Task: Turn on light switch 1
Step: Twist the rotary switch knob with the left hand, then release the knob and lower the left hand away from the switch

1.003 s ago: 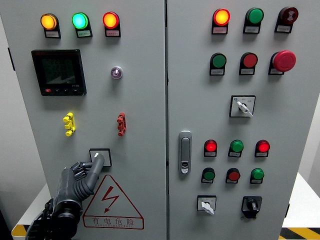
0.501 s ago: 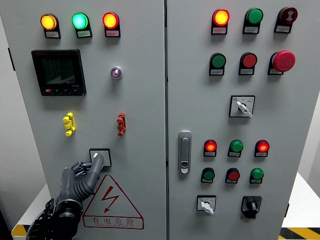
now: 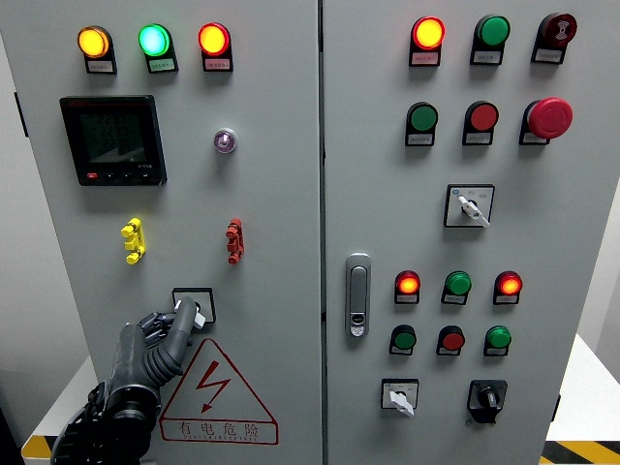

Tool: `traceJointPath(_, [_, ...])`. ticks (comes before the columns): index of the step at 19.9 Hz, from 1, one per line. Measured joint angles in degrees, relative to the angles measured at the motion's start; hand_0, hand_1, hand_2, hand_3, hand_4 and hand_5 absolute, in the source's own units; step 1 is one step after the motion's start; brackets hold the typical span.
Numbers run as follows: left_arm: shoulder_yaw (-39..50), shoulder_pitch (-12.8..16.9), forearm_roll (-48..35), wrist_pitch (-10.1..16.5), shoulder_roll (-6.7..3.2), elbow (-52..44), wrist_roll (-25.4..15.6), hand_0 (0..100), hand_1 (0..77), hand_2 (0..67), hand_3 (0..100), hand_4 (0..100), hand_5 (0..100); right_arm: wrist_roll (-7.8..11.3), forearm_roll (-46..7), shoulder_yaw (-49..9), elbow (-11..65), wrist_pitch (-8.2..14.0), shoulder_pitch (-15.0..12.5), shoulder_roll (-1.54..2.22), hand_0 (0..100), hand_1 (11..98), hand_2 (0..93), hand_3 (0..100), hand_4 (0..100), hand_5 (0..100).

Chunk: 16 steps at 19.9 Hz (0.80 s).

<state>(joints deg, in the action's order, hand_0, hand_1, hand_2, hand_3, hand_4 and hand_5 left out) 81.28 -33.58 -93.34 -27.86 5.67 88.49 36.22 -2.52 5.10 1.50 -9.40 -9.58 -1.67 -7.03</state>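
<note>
Grey cabinet door (image 3: 271,194) carries the small square-plated rotary switch (image 3: 193,305) at lower left, where the left hand (image 3: 160,334) has slid its extended fingertip down onto the knob, apparently mid-turn, holding nothing.

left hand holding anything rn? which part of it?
The left hand has its fingertips on the knob of the rotary switch on the left door, above the warning triangle. A closed grip cannot be told.
</note>
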Motion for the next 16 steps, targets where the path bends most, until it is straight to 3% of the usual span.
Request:
traceJointPath(8, [0.0, 0.0, 0.0, -0.3, 0.05, 0.0, 0.0, 78, 35.9, 57.1, 84, 100, 87, -0.01, 0.0, 0.0, 0.0, 0.0, 0.0, -0.03, 0, 22.5, 0.0, 11, 23, 15])
traceJointPath(16, [-0.1, 0.1, 0.0, -0.7, 0.09, 0.0, -0.1, 49, 42.4, 57.3, 84, 100, 86, 0.04, 0.0, 0.0, 0.0, 0.0, 0.0, 0.0, 0, 22.4, 0.0, 11, 23, 15])
